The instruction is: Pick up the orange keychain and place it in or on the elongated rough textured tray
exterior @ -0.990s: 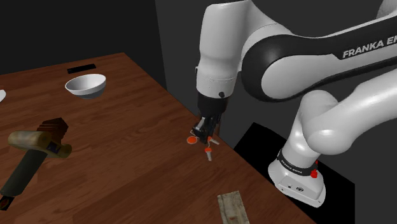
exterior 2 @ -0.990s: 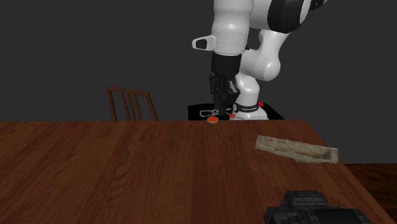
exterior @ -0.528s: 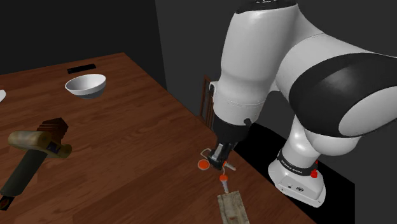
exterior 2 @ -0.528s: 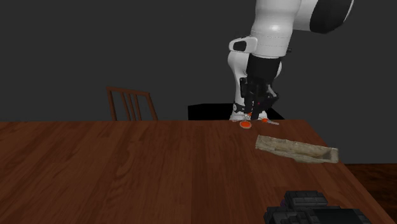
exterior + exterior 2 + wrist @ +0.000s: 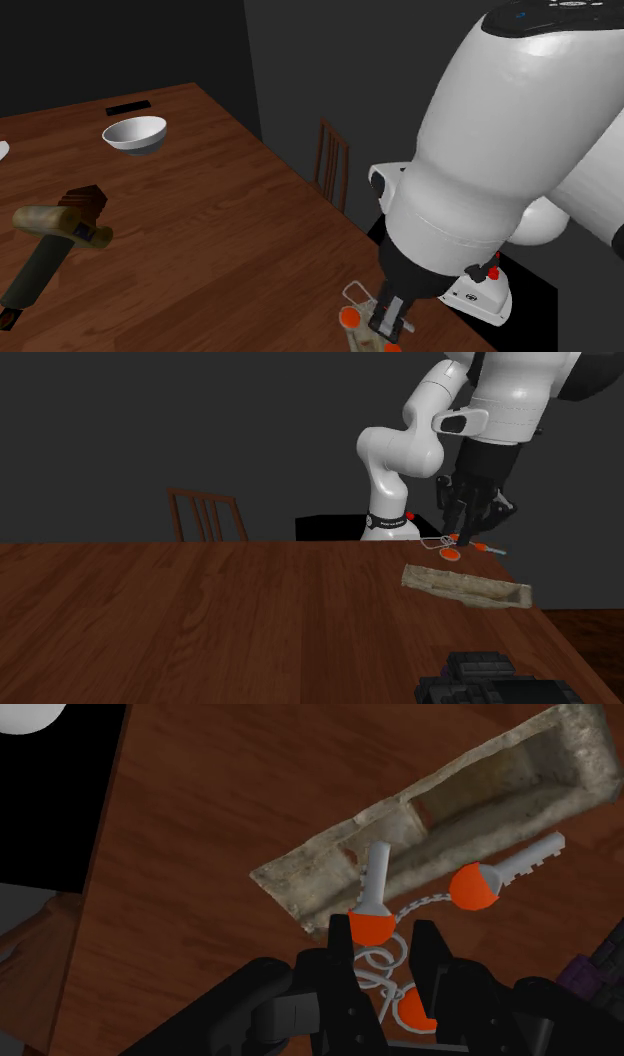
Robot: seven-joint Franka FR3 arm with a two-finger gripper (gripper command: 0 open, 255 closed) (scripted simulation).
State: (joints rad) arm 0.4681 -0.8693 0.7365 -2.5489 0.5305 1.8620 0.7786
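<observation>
Jaws low at the table's (image 5: 230, 200) near edge, orange keychain (image 5: 349, 317) hanging at them, over the rough tray (image 5: 358, 342). White bowl (image 5: 134, 134) and hammer (image 5: 62, 226) lie well apart.

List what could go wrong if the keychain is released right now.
1. In the wrist view, the gripper holds the orange keychain by the long wall of the tray, not over its trough. Released here, a key might land on the table.
2. The keys dangle loosely from their ring, so lowering could snag one on the tray's rim and leave it hanging outside.
</observation>
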